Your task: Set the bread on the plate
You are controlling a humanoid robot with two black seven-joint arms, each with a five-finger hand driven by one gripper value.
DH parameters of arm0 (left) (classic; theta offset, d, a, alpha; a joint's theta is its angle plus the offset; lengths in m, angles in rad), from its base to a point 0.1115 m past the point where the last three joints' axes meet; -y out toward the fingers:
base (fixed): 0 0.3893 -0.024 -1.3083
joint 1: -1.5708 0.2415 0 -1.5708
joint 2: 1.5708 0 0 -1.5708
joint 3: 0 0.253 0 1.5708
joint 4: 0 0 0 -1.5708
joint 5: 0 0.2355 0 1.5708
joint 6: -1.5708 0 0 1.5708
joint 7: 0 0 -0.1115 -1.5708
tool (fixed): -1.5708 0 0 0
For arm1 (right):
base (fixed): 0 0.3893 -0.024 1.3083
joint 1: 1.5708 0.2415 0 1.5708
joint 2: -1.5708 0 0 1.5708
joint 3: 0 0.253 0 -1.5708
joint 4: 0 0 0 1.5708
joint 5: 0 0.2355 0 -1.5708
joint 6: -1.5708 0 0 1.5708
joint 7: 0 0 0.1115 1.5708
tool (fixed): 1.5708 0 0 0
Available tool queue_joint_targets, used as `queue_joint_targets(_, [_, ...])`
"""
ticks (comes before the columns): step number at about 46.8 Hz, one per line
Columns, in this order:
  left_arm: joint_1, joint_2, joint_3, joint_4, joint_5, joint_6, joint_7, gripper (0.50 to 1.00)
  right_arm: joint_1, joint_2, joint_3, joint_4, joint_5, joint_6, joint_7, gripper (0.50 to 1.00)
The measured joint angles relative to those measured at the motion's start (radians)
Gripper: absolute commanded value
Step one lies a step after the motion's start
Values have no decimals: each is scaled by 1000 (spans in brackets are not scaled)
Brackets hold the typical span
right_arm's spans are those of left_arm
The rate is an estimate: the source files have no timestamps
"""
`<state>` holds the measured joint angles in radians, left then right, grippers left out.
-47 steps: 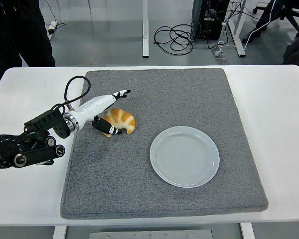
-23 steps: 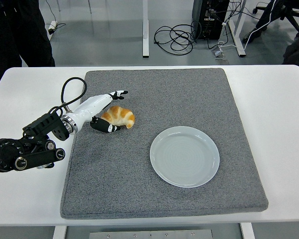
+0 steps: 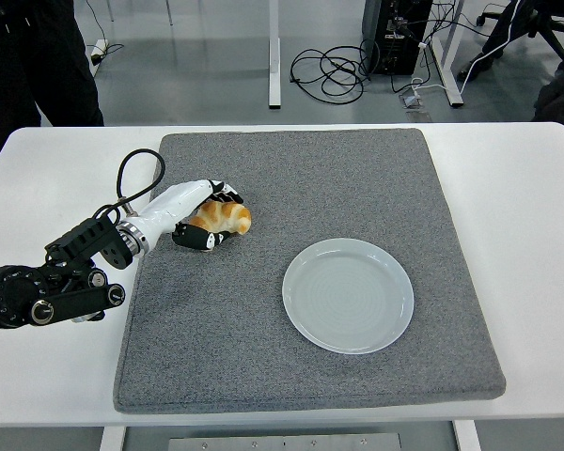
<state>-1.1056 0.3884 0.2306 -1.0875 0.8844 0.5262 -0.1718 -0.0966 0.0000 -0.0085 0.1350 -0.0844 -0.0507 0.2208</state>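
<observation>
You saw the left hand with its fingers curled around the bread, which lay on the grey mat, well apart from the plate.

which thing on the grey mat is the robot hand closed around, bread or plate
The golden-brown bread roll: the left hand curls around it, while the pale round plate lies apart, untouched.

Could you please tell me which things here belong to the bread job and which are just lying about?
Job: bread, plate, left hand curled around the bread.
Lying about: grey mat, white table, floor cables, person standing behind the table.
</observation>
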Motion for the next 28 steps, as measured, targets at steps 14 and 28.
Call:
queue_joint_targets(14, [-105, 21, -12, -2, -11, -1, 0, 500, 0, 0, 0, 0, 0, 0, 0, 1000])
queue_joint_targets(28, [-305, 98, -9, -2, -14, -12, 0, 500, 0, 0, 0, 0, 0, 0, 0, 1000])
